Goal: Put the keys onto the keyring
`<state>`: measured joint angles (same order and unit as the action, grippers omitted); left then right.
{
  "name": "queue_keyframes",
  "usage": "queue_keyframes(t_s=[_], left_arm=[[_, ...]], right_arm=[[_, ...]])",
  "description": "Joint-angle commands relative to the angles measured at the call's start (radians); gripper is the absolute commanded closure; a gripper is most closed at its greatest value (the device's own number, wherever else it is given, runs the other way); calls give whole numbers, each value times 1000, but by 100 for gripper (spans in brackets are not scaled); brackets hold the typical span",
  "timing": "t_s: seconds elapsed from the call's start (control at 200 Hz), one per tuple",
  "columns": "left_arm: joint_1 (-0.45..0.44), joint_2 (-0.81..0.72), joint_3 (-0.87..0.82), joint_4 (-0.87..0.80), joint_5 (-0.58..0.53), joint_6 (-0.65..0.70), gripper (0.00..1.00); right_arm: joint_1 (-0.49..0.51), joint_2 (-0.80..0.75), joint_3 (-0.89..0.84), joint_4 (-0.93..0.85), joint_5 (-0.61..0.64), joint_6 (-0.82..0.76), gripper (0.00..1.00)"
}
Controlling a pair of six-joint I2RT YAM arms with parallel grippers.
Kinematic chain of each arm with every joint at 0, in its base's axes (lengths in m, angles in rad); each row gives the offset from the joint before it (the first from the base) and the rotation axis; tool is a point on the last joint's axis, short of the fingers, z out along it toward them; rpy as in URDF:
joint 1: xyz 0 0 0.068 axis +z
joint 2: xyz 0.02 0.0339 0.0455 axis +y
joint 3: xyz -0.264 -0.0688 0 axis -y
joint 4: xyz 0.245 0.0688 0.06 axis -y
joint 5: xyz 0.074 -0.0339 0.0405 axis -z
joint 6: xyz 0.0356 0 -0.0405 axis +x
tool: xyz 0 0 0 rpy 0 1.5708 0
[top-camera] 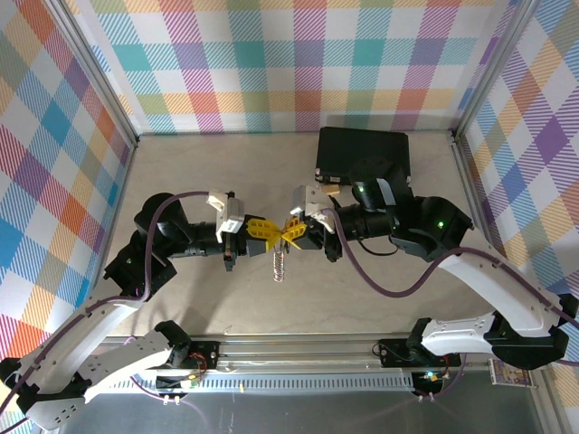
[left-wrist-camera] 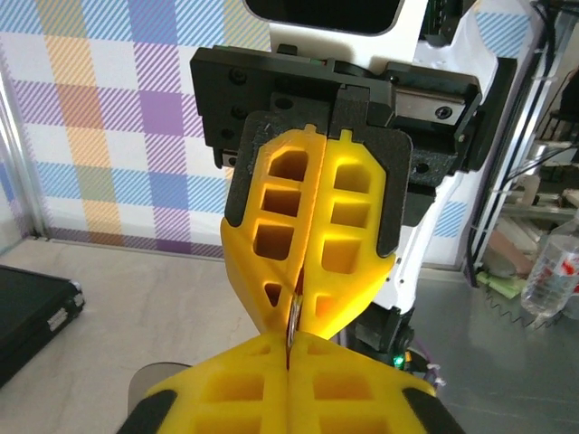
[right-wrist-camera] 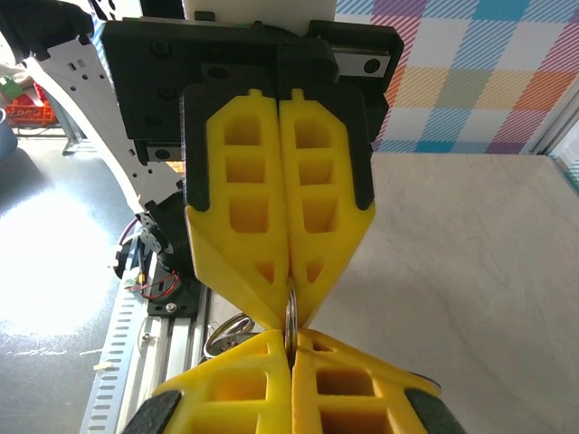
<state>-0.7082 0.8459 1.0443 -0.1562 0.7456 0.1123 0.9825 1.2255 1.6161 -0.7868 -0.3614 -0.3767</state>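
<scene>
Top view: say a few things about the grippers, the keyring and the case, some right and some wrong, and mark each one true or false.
1. The left gripper and the right gripper meet tip to tip above the table. True.
2. The left gripper stands wide open. False: its fingers are closed together.
3. The keyring hangs from where the gripper tips meet. True.
4. The case lies beside the arm bases. False: it lies at the far side, near the back wall.
5. The right gripper holds nothing. False: it is shut on a thin metal ring of the keyring.
</scene>
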Motion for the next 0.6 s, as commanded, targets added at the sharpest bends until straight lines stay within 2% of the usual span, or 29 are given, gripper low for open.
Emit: queue_keyframes(t_s=[0.0,0.105,0.325,0.595], left_arm=[[2,1,39,-107,-99,95,85],[1,26,78,-235,-174,171,82],[2,46,106,-303,-187,220,81],[1,58,102,-297,-161,215,91]], right_arm=[[5,25,52,-61,35,-52,100],[5,66,100,-140,58,-85,100],[11,103,97,-139,64,-87,100],[13,130,97,-164,53,-93,100]])
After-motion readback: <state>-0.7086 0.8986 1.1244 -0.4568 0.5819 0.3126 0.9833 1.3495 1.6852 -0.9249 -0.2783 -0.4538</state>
